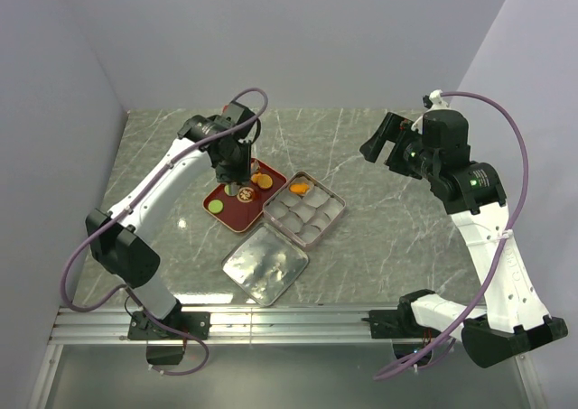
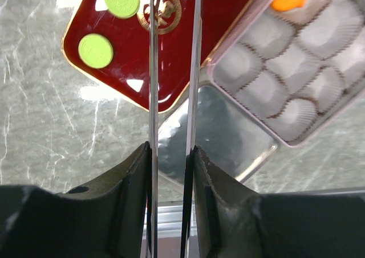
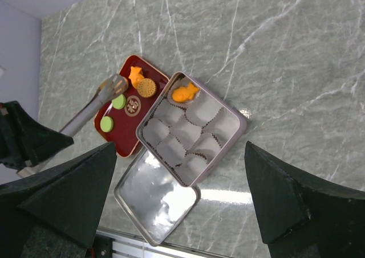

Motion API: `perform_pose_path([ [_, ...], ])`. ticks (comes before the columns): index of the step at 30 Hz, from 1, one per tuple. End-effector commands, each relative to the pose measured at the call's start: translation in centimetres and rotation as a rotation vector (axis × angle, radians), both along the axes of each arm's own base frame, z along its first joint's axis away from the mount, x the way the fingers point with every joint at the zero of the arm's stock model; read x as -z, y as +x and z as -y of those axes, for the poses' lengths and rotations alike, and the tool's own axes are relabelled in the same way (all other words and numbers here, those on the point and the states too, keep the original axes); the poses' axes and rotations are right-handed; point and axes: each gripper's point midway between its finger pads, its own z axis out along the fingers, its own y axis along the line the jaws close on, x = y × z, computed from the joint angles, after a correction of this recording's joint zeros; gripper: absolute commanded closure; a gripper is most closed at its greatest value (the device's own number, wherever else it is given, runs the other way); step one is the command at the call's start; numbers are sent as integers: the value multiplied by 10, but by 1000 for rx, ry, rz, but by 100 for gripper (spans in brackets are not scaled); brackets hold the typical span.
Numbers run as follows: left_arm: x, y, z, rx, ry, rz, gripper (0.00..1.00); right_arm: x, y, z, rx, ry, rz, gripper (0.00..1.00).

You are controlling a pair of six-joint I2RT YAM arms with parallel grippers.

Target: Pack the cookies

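Lid [image 1: 265,263]: flat on table [image 1: 406,237], nearest the arm bases, just beside tin at its 7 o'clock.
Tin [image 1: 342,207]: open, mid-table, lined with white paper cups.
Tray [image 2: 131,70]: red, gold-edged, just beside tin at its 10 o'clock.
Cookies [image 3: 146,87]: 5 counted. On tray: 2 green rounds toward the near end, 1 orange round and 1 orange fish toward the far end. In tin: 1 orange fish in the far corner cup, 12 o'clock.
Tongs [image 3: 111,88]: metal, both arms run between the left claw's fingers. Tips are down over tray, close to the farther green round. Whether the tips grip anything: cannot tell.
Left claw [image 2: 171,155]: narrow, pinched on tongs, above tray's far side.
Right claw [image 1: 386,143]: wide, holding nothing, raised over table at tin's 2 o'clock, well apart from it.
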Motion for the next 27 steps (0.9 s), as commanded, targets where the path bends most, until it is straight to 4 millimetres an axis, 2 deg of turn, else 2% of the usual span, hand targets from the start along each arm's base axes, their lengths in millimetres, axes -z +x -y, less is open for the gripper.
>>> perform_pose_path([
  [1,-31,5,16,43,-56,60,72,-18,4,-2,-2,12,67,0],
  [5,-48,3,35,90,-87,97,72,-14,3,-1,1,10,61,0],
  [9,-50,-4,52,121,-103,91,72,-15,1,1,7,10,66,0],
  [15,-50,-22,95,228,-161,81,71,-13,-2,0,2,15,64,0],
  [16,-47,-26,106,253,-164,74,71,-12,-2,0,3,14,61,0],
  [20,-37,-35,128,291,-165,53,71,-13,-3,0,1,18,65,0],
  [27,-17,-41,148,309,-176,7,72,-12,-3,-2,-5,25,63,0],
])
